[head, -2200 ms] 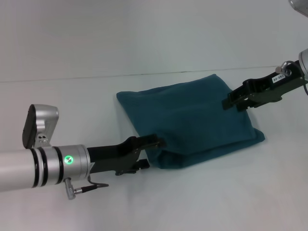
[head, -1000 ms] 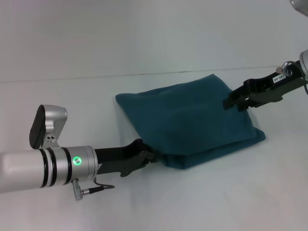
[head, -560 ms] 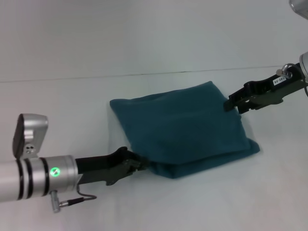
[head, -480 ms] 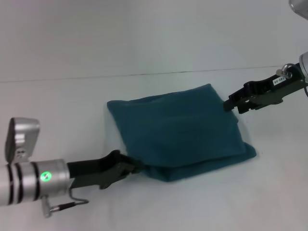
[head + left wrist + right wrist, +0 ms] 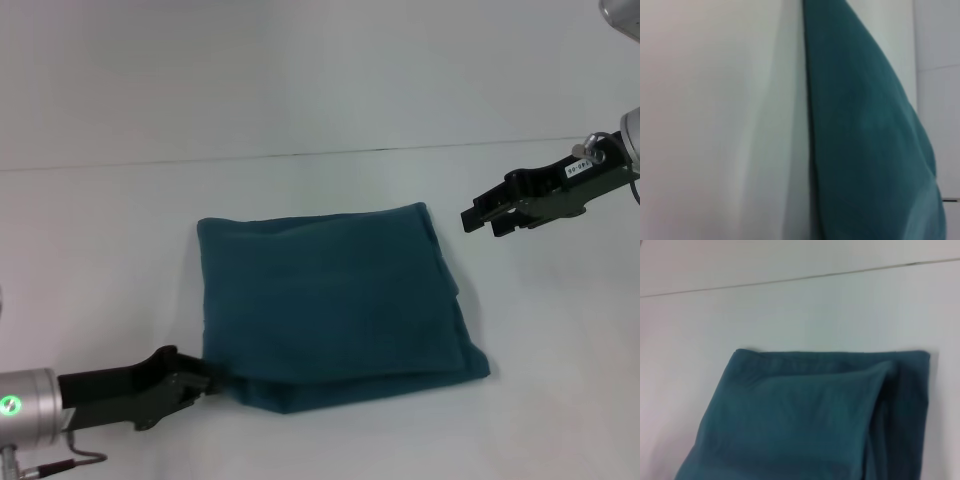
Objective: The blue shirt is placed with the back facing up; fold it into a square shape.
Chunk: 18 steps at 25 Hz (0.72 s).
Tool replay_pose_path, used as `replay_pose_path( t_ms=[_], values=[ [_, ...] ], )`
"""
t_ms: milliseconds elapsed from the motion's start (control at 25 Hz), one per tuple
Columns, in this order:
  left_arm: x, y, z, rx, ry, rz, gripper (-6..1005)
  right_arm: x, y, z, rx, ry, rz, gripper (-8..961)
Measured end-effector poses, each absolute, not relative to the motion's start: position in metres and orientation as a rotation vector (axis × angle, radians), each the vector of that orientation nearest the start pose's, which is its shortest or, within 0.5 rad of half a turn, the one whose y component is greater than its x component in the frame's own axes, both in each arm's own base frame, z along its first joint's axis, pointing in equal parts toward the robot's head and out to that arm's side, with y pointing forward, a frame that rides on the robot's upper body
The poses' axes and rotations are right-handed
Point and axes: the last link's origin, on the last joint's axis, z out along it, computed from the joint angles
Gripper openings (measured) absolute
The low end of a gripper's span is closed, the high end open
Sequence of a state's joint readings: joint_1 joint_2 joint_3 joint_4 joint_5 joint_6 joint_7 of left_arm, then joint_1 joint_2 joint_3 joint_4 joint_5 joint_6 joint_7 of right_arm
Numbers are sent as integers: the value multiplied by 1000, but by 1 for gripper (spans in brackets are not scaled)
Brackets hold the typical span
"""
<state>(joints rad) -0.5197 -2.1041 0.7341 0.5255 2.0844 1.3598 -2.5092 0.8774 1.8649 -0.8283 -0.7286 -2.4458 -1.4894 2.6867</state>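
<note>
The blue shirt lies folded mid-frame; the left gripper, lower left, pinches its near corner; the right gripper, upper right, hovers apart, grasping nothing

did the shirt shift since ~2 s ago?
Yes. The blue shirt slid toward the robot's left and nearer, dragged by the left gripper; it now lies clear of the right gripper.

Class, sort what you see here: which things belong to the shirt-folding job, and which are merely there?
Belongs to the job:
- the blue shirt, folded into a rough square
- left gripper, at the shirt's near left corner
- right gripper, off the shirt's far right corner

Merely there:
- the white table
</note>
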Motion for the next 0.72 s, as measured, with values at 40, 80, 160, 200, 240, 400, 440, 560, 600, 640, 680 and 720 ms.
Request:
replay_pose_path(
  t_ms=[40, 80, 160, 200, 240, 400, 440, 560, 600, 640, 680, 720],
  values=[
    [-296, 316, -41, 2029, 2365, 679, 45, 213, 429, 74, -2257, 1701, 53, 527],
    [-299, 315, -39, 2028, 2375, 673, 45, 213, 429, 74, -2257, 1702, 54, 527],
    [-300, 315, -38, 2030, 2377, 673, 46, 213, 429, 74, -2256, 1703, 54, 527],
    [-300, 315, -37, 2033, 2377, 674, 47, 213, 429, 74, -2256, 1704, 53, 526],
    [-301, 316, -36, 2037, 2376, 676, 47, 214, 429, 74, -2257, 1705, 53, 526],
    [-299, 317, -31, 2087, 2336, 642, 49, 213, 429, 72, -2271, 1693, 54, 526],
    [-299, 316, -29, 2101, 2323, 633, 49, 213, 429, 72, -2275, 1690, 61, 526],
    [-300, 313, -23, 2117, 2302, 621, 103, 212, 430, 72, -2283, 1680, 84, 526],
    [-302, 311, -19, 2114, 2304, 624, 121, 212, 430, 73, -2283, 1679, 89, 526],
    [-304, 308, -14, 2106, 2311, 634, 139, 212, 430, 73, -2283, 1679, 92, 527],
    [-308, 306, -7, 2099, 2326, 657, 158, 212, 430, 73, -2283, 1679, 94, 528],
    [-312, 305, 1, 2094, 2345, 695, 176, 212, 430, 73, -2282, 1678, 94, 528]
  ],
)
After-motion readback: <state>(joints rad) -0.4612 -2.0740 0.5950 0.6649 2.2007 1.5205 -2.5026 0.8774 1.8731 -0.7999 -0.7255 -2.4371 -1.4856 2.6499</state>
